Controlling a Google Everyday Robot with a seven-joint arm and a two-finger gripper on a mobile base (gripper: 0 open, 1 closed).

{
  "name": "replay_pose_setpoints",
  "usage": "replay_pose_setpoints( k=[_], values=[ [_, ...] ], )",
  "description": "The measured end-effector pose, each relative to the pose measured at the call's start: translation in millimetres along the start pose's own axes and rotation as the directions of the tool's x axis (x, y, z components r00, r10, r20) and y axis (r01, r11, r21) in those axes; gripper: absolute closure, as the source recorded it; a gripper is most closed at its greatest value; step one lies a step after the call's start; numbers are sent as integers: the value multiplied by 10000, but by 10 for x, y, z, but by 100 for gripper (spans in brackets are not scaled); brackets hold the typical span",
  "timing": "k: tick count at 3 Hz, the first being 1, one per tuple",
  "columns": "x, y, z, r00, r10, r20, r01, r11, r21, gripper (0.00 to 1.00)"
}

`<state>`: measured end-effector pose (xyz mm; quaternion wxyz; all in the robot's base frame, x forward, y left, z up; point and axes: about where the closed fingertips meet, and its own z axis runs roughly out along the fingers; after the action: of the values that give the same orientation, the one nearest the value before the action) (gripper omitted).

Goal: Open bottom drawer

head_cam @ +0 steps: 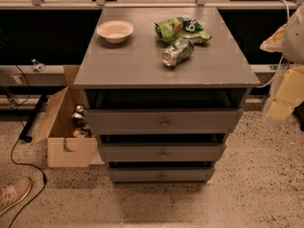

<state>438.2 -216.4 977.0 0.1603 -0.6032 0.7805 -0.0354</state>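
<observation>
The grey wooden cabinet (142, 65) stands in the middle of the camera view with three drawers. The bottom drawer (142, 175) is the lowest and narrowest, with a plain grey front and a tiny round knob (161, 176). Its front sits a little forward under a dark gap, like the two drawers above. My gripper (286, 87) shows only as a blurred pale white and yellow shape at the right edge. It is beside the cabinet's top right corner, well above and right of the bottom drawer, and touches nothing I can see.
On the cabinet top are a cream bowl (115, 31), a green chip bag (182, 29) and a crushed can (177, 52). An open cardboard box (66, 127) with items stands on the floor at the left. A shoe (13, 194) and a black cable (19, 160) lie at the lower left.
</observation>
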Motion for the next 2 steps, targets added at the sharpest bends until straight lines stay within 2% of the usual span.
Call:
replay_pose_setpoints(
  k=[1,2],
  values=[
    [-15,-2,-3,10000,-5,31,5,10000,0,0],
    [-108,64,314,9989,-227,412,241,9991,-349,0]
  ],
)
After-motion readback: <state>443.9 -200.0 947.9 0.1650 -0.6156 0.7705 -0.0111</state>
